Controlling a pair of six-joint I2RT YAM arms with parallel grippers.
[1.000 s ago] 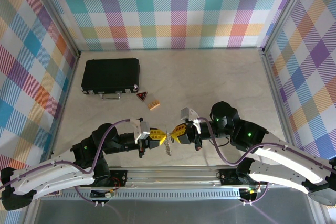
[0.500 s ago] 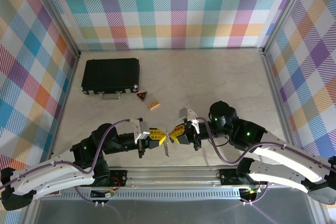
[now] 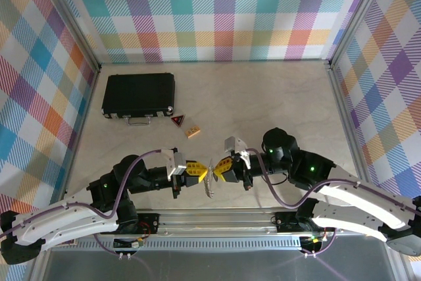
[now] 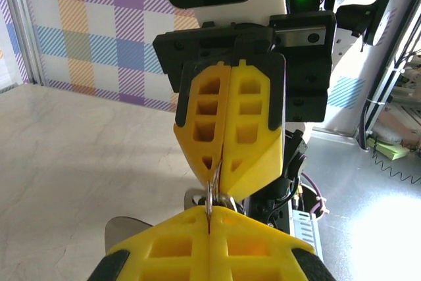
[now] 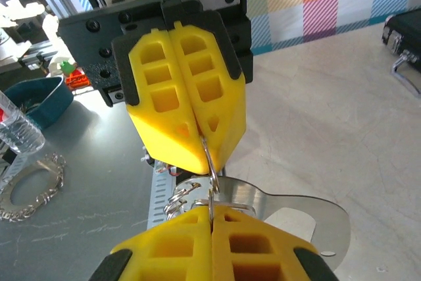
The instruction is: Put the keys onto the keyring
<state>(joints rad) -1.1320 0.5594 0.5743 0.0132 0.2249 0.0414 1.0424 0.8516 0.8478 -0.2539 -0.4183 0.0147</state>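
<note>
Left gripper and right gripper meet tip to tip, both clenched on the wire loop of the keys.
The keys hang between the tips by the table's near edge, long axis seemingly near-far; the teeth are too small to read. Far left, well apart: black case, triangular tag, wooden block.

No word, number or brand can be read in any view. The small red-and-black triangular tag is too small to show whether it carries a sign.
</note>
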